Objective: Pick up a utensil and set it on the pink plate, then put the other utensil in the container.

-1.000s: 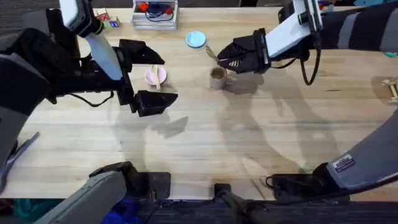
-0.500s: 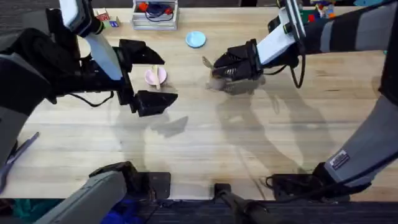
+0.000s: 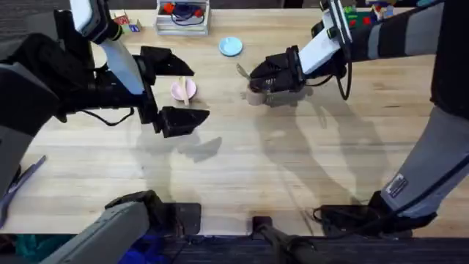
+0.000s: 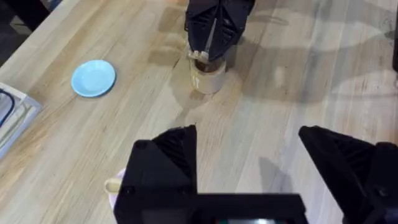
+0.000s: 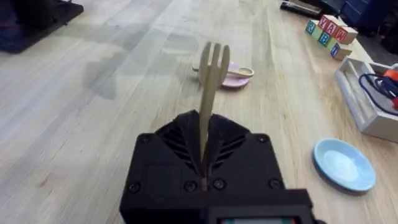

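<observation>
We see a pale wooden plank table (image 3: 242, 169) carrying everything. On the left side, the left arm's black two-finger gripper (image 3: 170, 92) hangs with its fingers spread wide and nothing between them; the small round pale-pink plate (image 3: 183, 90) sits in that gap, beneath the spread fingers. Across this plate lies the small pale wooden spoon (image 3: 183, 88), its rounded bowl end resting on the plate's rim as seen from the right wrist view (image 5: 239, 72).

To the right of the plate, the right arm's black gripper (image 3: 265, 79) is clamped on the handle of the small pale wooden fork (image 5: 210, 93). The fork stands between its fingers, tines pointing away from the wrist camera, and in the overhead view the tines (image 3: 241, 71) stick out from the gripper toward the upper left. Directly below this gripper, in the left wrist view, stands the small tan-brown cylindrical cardboard cup (image 4: 207, 74), upright on the table; the gripper sits right over its mouth, and we cannot tell whether the fork's lower end has entered it.

Farther back lie a small round light-blue plate (image 3: 230, 46), a white rectangular box (image 3: 182, 16) with cables inside, and a few coloured letter blocks (image 5: 329, 32).
</observation>
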You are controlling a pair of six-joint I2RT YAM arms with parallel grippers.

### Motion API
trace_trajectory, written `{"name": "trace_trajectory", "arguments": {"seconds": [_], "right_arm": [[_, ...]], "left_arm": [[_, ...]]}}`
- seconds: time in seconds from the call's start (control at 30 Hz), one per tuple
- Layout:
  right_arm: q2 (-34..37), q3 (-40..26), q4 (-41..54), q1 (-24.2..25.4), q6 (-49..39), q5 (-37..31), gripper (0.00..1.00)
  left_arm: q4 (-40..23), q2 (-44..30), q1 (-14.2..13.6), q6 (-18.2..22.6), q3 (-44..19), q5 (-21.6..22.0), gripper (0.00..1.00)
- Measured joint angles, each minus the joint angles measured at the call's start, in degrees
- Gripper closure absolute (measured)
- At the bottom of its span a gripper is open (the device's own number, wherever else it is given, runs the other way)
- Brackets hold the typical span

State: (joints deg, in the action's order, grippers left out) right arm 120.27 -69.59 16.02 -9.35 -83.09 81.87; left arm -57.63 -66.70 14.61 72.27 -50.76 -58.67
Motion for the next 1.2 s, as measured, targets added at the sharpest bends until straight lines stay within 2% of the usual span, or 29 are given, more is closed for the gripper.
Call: {"name": "trace_trajectory", "arguments": {"seconds": [0.63,0.97,1.2], "right_arm": [[1.9,-0.4,0.2,1.3,-0.1,0.0,0.962],[1.9,-0.4,0.3,1.3,0.2,0.0,0.911],[1.8,-0.4,0.5,1.3,0.2,0.0,0.912]], "left_arm": [[0.0,0.0,0.0,0.0,0.0,0.0,0.008],[0.0,0.0,0.0,0.0,0.0,0.0,0.008],[0.0,0.0,0.0,0.0,0.0,0.0,0.008]]}}
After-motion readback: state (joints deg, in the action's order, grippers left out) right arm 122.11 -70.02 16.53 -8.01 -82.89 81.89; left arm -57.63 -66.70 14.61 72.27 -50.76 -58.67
